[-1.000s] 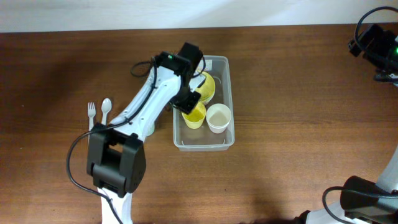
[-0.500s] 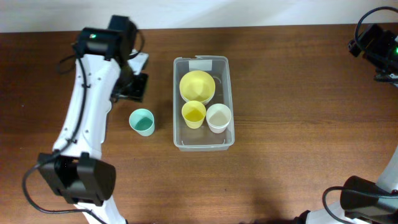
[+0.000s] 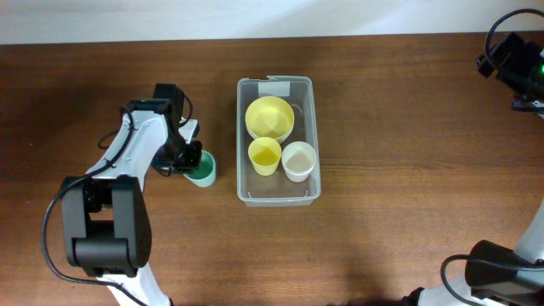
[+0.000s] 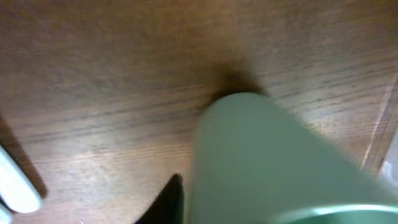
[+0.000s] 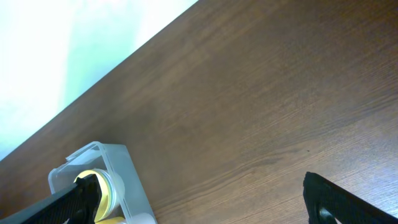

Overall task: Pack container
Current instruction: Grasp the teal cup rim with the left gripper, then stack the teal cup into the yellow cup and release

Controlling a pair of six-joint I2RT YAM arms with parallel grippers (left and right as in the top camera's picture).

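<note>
The clear container (image 3: 279, 194) sits mid-table with a white label at its far end. It holds a yellow bowl (image 3: 269, 117), a yellow cup (image 3: 264, 155) and a white cup (image 3: 298, 160). A teal cup (image 3: 205, 172) stands left of the container. My left gripper (image 3: 189, 161) is at the cup. In the left wrist view the cup (image 4: 261, 162) takes up the lower right with one finger tight against its side. My right gripper (image 5: 199, 208) is open and empty, high at the far right. It sees the container's corner (image 5: 115, 155).
The right arm (image 3: 514, 59) hovers over the table's far right corner. A white object (image 4: 15, 186) lies on the wood at the left edge of the left wrist view. Bare wood lies right of the container.
The left arm left the container, swung to the far left, then came down onto the teal cup. The cup has shifted slightly right. The right arm has not moved.
</note>
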